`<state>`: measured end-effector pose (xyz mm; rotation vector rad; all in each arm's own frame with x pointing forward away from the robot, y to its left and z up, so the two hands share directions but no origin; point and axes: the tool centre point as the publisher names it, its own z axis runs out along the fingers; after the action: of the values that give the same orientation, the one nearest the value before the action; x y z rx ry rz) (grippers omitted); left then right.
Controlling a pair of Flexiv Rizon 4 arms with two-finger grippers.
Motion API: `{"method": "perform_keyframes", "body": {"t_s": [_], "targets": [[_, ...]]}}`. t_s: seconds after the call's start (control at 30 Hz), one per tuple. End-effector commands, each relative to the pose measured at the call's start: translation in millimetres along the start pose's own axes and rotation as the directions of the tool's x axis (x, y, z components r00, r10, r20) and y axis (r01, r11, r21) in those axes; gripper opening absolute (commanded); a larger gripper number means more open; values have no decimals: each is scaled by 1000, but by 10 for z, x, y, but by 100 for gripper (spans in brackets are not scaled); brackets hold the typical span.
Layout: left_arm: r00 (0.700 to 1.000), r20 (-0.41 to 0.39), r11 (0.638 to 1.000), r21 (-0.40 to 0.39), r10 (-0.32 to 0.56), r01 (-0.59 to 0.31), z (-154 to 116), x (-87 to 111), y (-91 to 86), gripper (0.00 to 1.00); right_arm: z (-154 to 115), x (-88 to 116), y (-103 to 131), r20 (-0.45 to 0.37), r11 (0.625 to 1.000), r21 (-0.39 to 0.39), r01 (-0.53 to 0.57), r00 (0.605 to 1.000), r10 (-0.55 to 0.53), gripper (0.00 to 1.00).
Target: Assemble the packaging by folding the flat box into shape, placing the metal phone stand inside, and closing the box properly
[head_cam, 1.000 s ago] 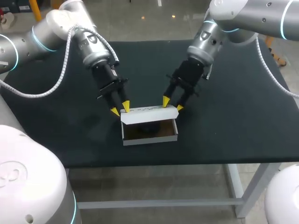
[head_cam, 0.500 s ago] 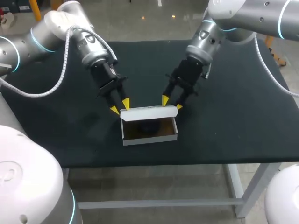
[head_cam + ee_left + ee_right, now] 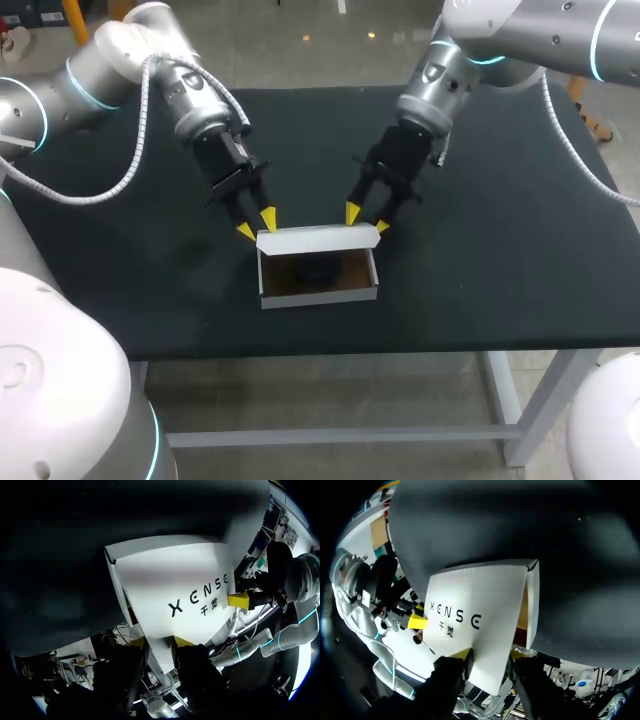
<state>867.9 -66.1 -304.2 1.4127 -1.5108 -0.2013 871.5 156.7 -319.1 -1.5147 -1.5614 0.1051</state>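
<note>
a black counter fills the scene, and near its front edge the white box is seen standing folded into shape, open at the top. its lid is raised from the rear wall and is pinched at both back corners: the left tool is clenched on the lid's left corner and the right tool on its right corner. in each wrist view the white panel is seen passing between the yellow tips. the closing step is judged to be in hand. the lid could be twisted or creased if the two tools were swung forward unevenly. the panel could spring back if the pinch were lost on one side. the light box could be dragged or tipped, since nothing else is seen holding it down. the lid's front edge could also be caught on the front wall rather than tucked inside. a dark shape is seen inside the box, but it cannot be confirmed as the metal phone stand. the interior is hidden by the lid in both wrist views.
</note>
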Motion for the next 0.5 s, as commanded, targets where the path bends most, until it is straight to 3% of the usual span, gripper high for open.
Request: {"method": "perform_keyframes", "body": {"t_s": [0.03,0.5], "targets": [[1000,0,1000,-19,0,0,13,100,-97,31,33,129,72,8,1000,15,2,1000,-2,46],[999,-40,1000,-13,-9,9,31,104,-154,26,34,160,104,14,1000,21,2,1000,-2,45]]}}
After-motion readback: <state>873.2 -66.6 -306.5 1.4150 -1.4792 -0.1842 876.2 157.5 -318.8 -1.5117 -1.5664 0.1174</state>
